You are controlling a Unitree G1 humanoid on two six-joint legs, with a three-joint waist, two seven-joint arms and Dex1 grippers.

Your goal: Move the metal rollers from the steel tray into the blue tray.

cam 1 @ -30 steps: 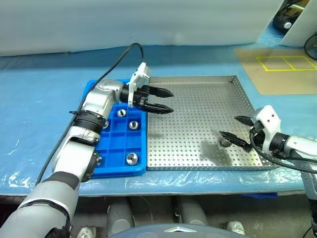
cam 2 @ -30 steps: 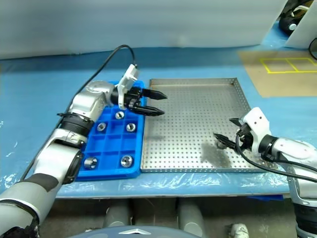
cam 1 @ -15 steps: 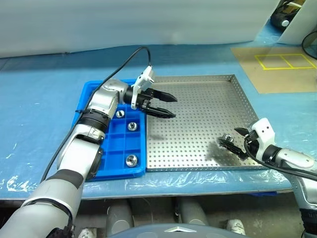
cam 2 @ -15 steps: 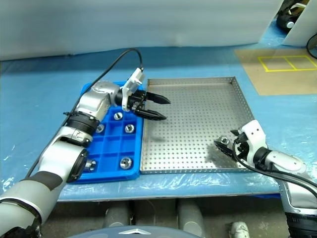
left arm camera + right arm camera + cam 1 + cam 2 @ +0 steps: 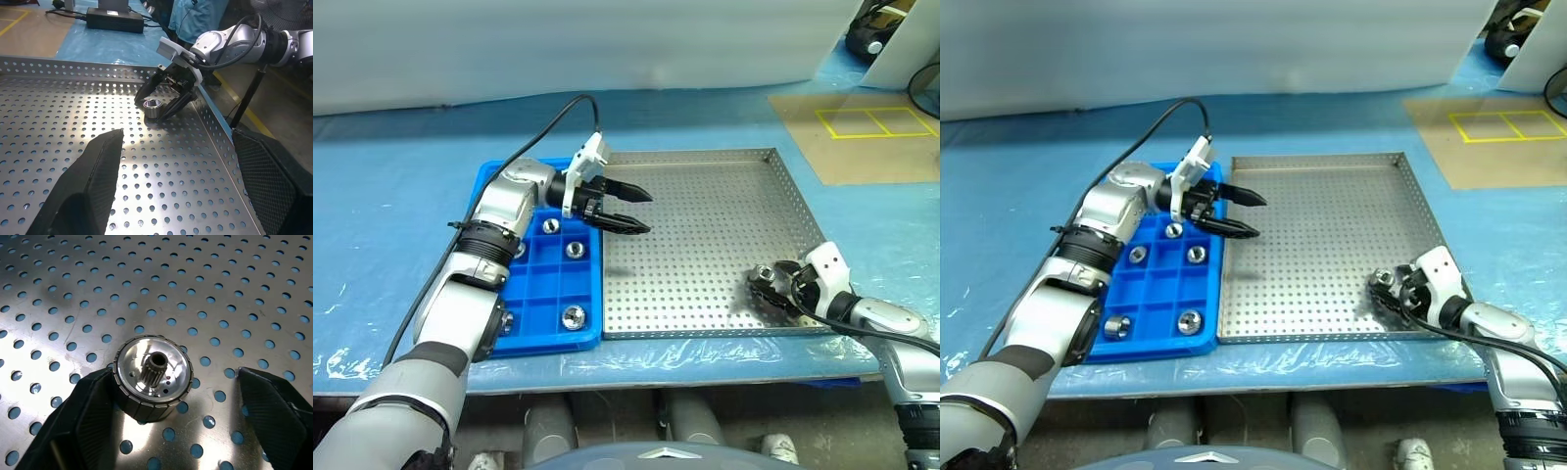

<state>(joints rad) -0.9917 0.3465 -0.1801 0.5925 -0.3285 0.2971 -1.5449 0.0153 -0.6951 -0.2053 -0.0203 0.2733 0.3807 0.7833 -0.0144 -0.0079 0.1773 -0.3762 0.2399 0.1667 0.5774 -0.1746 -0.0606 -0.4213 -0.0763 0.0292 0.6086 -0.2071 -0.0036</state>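
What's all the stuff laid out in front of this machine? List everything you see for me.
Steel tray: one, silver, perforated, centre of the table.
Blue tray: one, bright blue, gridded compartments, against the steel tray's left rim.
Metal rollers: one silver, on the steel tray near its front right corner; five in the blue tray's compartments, e.g..
Table cover: one, light blue.
Cardboard sheet: one, tan with yellow lines, far right.
Left pincer: black, open, above the trays' shared edge.
Right pincer: black, straddling the lone roller.

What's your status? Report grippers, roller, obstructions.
Right gripper open, down around the last roller on steel tray. Left gripper open, empty, at blue tray edge. Nothing blocking.
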